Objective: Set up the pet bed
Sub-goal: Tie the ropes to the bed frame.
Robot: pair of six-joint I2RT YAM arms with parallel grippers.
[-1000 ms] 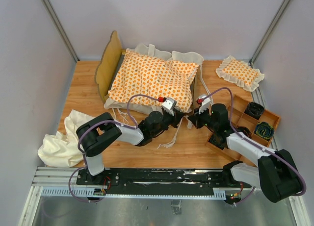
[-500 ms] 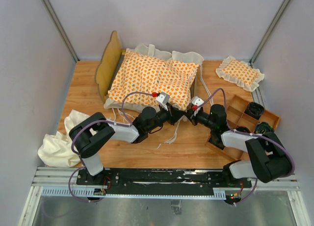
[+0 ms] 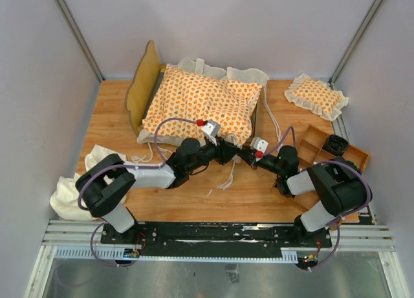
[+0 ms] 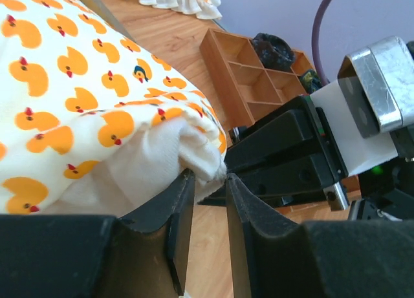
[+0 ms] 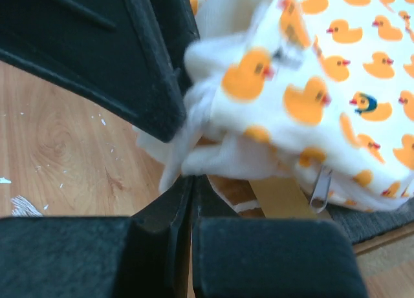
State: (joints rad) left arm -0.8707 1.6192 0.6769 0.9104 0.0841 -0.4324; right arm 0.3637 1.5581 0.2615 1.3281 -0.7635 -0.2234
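The cushion (image 3: 200,104) lay on the bed frame (image 3: 143,85) at the far middle. At its near right corner the left gripper (image 4: 208,176) stood slightly open, with the ruffle at its tips. The right gripper (image 5: 191,185) was fully closed beside the ruffle.

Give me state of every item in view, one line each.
bed frame, upright, cushion on it.
cushion, on frame, near corner bunched between both tools.
tie strings, loose, untied.
small pillow, flat, far right, apart.
cream cloth, crumpled, near left.
wooden tray, dark items in compartments.
left tool, jaws slightly apart at cushion corner.
right tool, shut at same corner; grip unclear.
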